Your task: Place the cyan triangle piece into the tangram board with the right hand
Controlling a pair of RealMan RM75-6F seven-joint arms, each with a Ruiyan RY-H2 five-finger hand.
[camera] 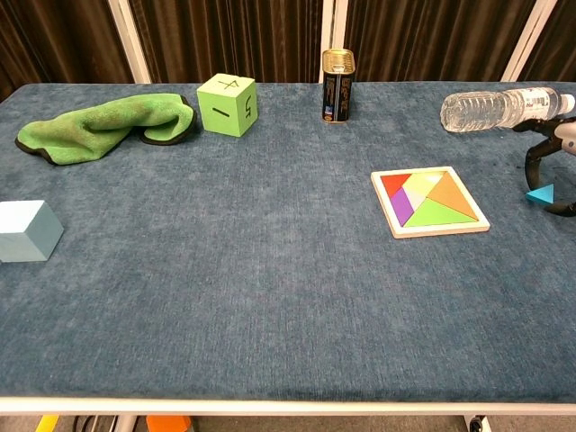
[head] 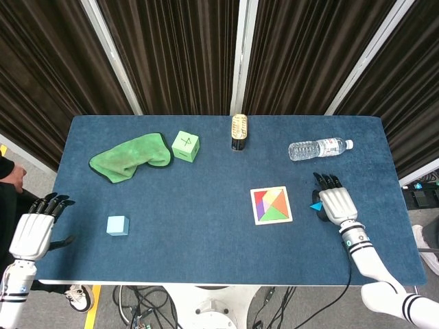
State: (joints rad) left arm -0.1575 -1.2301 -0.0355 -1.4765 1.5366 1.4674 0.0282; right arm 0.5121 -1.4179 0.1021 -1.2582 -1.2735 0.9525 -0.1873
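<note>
The cyan triangle piece [camera: 540,193] hangs tilted just above the cloth at the right edge of the chest view. My right hand [camera: 553,175] pinches it between curled dark fingertips. From the head view the triangle [head: 315,205] peeks out at the left side of the right hand [head: 336,205]. The tangram board [camera: 441,231] lies flat a short way to the left of that hand, with several coloured pieces in its wooden frame [head: 271,223]. My left hand [head: 34,229] hovers off the table's left edge, fingers spread and holding nothing.
A water bottle [head: 319,148] lies behind the right hand. A dark can [head: 239,131] stands at the back centre. A green cube [head: 186,146] and a green cloth [head: 130,156] are at the back left. A pale blue cube [head: 117,225] sits front left.
</note>
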